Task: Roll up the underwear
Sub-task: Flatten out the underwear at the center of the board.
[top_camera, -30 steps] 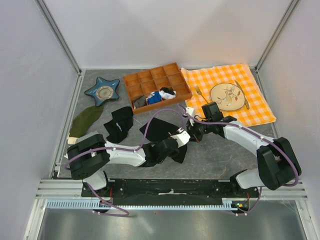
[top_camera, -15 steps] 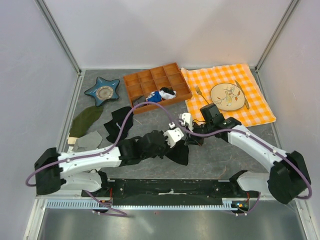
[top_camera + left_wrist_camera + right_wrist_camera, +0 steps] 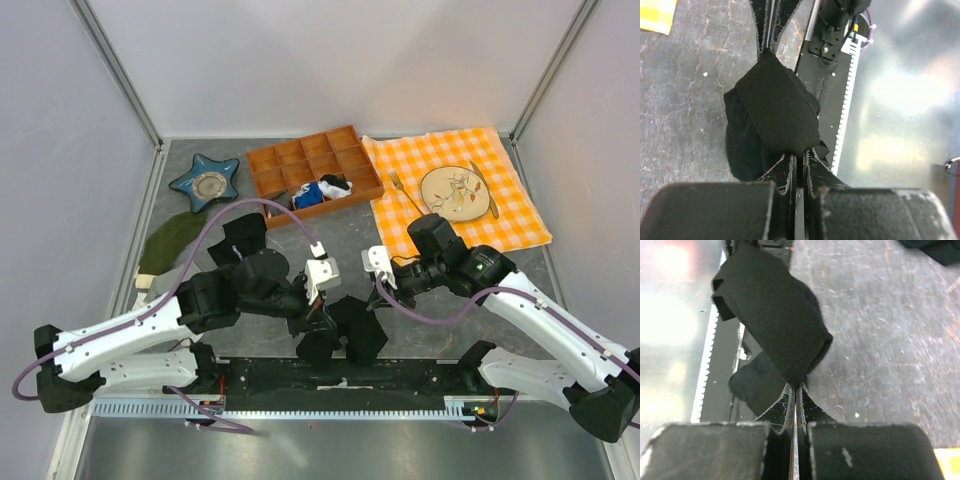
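Moved to lower centre: plain black fabric underwear (image 3: 358, 330), limp, light; left fingers (image 3: 784, 172) and right fingers (image 3: 809, 401) each pinch a fold.

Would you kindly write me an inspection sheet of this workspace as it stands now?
Surface: grey table; no spills seen.
Job's things: black underwear, held up above the table at the lower centre.
Clutter: orange tray holding small items; star dish; olive cloth; small black cloth; checked cloth with plate, fork and knife.
Grippers: left gripper and right gripper each pinch a fold of the underwear.
Cables: purple cables loop above the table along both arms.
Surroundings: white walls in a metal frame; nothing else seen.
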Controlling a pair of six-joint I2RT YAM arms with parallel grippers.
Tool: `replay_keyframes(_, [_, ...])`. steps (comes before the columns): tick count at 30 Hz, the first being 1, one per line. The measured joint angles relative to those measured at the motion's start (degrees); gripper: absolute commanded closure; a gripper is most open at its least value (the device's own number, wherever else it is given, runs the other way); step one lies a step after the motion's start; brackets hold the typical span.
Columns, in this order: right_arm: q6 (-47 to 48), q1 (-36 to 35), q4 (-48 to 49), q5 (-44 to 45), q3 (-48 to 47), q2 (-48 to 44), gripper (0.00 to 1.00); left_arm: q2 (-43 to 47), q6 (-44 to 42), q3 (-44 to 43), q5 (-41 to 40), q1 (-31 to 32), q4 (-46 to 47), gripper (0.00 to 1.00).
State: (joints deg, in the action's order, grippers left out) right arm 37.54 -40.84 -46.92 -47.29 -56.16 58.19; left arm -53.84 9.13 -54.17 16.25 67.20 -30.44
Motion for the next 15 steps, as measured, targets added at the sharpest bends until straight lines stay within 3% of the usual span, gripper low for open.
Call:
replay_keyframes(2, [-3.4, 0.0, 2.8, 3.3, 0.7, 0.1, 1.0, -1.0, 0.0, -0.2, 3.0, -3.3, 0.0, 0.95])
replay_keyframes(5, [-9.2, 1.5, 10.0, 12.9, 3.1, 3.3, 1.0, -6.4, 0.0, 0.3, 10.0, -15.7, 2.1, 0.84])
replay_keyframes(7, [-12.4, 4.6, 14.1, 18.1, 3.4, 7.8, 1.0, -13.7, 0.0, 0.1, 12.7, -23.4, 5.1, 0.7])
replay_keyframes(8, [-14.0, 6.7, 16.7, 20.6, 3.4, 11.3, 0.99, -19.5, 0.0, -0.9, 12.9, -26.0, 6.0, 0.69])
replay_keyframes(9, [-15.3, 8.9, 19.0, 23.3, 3.4, 14.6, 0.96, -25.1, 0.1, -2.4, 12.5, -27.7, 6.9, 0.65])
replay_keyframes(10, [-16.1, 10.6, 20.6, 25.6, 3.4, 17.4, 0.88, -29.9, 0.2, -4.0, 11.9, -28.6, 7.3, 0.53])
replay_keyframes(12, [-17.7, 13.6, 23.1, 29.7, 2.9, 23.8, 0.8, -39.8, 0.5, -9.2, 7.9, -30.0, 7.1, 0.48])
replay_keyframes(13, [-18.2, 14.6, 23.5, 31.8, 1.9, 27.2, 0.67, -43.1, 0.7, -11.7, 5.8, -30.4, 6.9, 0.38])
replay_keyframes(15, [-18.8, 15.7, 23.9, 34.1, 0.3, 31.9, 0.55, -47.4, 0.9, -16.2, -0.6, -30.9, 7.0, 0.31])
